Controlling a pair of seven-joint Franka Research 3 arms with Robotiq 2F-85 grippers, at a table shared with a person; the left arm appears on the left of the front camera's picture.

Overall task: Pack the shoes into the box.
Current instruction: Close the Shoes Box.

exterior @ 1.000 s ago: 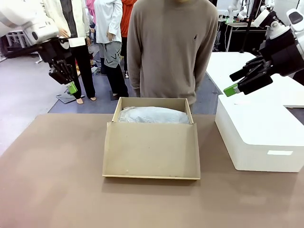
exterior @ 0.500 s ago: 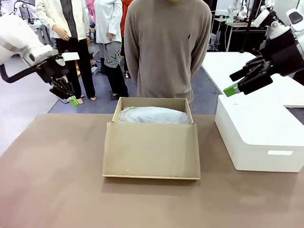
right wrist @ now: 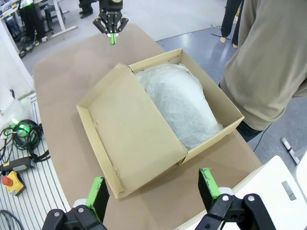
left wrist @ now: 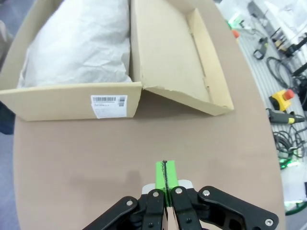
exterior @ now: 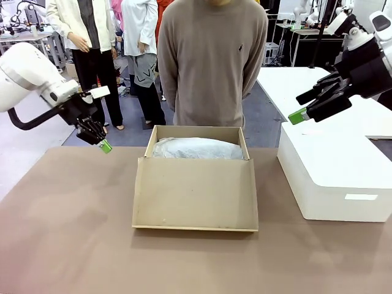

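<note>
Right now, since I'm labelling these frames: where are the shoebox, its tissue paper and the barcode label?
shoebox (exterior: 195, 193): front view, on the open flap lid.
tissue paper (right wrist: 178, 101): right wrist view, on its crumpled middle.
barcode label (left wrist: 109, 106): left wrist view, middle of the white sticker.

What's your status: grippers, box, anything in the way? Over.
Left gripper shut, empty, left of box. Right gripper open, empty, raised by white box. Box open, tissue mounded inside. Person close behind it.
</note>
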